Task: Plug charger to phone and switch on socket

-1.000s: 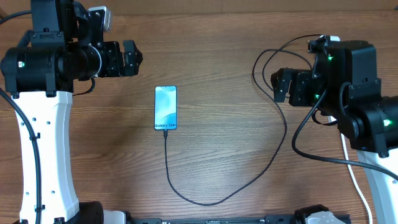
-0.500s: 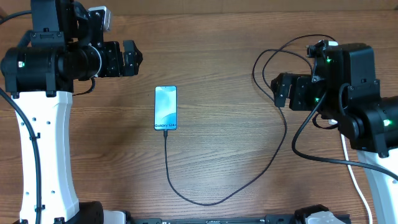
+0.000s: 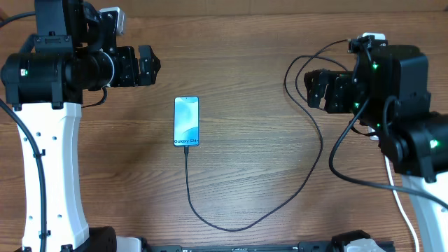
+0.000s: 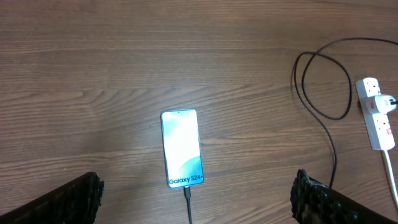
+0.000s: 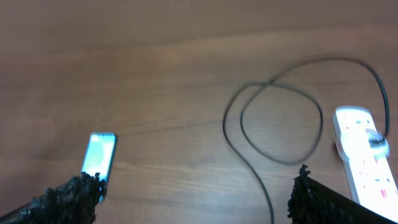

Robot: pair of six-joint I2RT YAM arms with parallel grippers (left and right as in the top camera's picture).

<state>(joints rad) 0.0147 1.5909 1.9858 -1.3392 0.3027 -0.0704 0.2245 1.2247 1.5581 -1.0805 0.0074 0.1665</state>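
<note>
Your right gripper hangs released and empty over the counter, its fingers spread wide in the right wrist view. The left gripper is also released and holds nothing. The phone lies flat mid-counter with its screen lit, and the charger meets its near end, so the plugging looks done and the switch is what remains. The socket lies at the counter's right side, past the cable loops from the phone and largely hidden under the right arm from overhead. Its long axis runs front to back, roughly parallel to the phone's. Take it with the right arm, which is far nearer. You cannot tell the switch's state from here.
</note>
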